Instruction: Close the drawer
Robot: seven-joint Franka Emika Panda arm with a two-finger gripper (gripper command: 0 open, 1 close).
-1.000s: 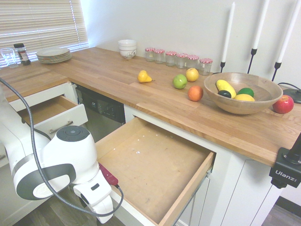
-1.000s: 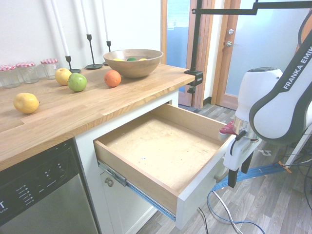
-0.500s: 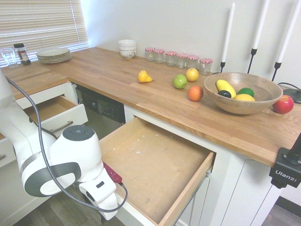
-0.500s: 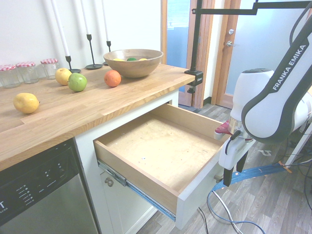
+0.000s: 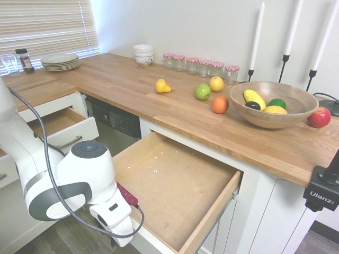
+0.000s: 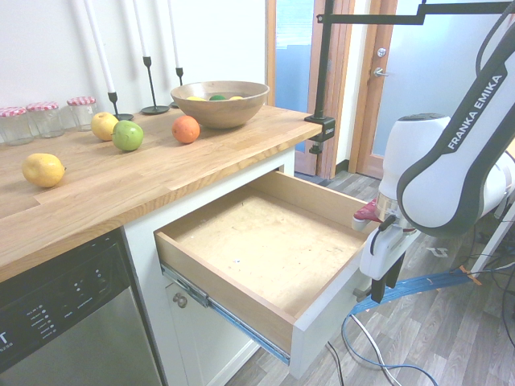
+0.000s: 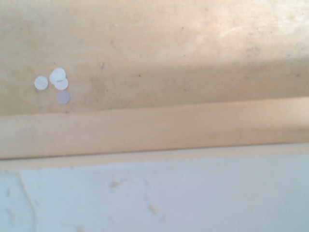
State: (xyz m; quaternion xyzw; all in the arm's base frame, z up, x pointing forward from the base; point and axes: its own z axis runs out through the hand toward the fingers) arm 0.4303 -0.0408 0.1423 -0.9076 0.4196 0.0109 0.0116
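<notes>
One drawer point(image 6: 265, 249) mattered here, the wide one, pulled fully out below the counter point(image 6: 121, 189), its pale plywood floor bare; my gripper point(image 6: 385, 277) hung just outside its white front, fingers pointing down and still well apart as far as I could judge, holding nothing, placed there, I judged, to push the front inward; beyond, the fruit bowl point(image 6: 219, 100) and jars point(image 6: 48, 117) stood well clear.

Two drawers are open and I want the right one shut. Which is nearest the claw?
The wide drawer under the fruit bowl; the claw hangs at its white front.
</notes>
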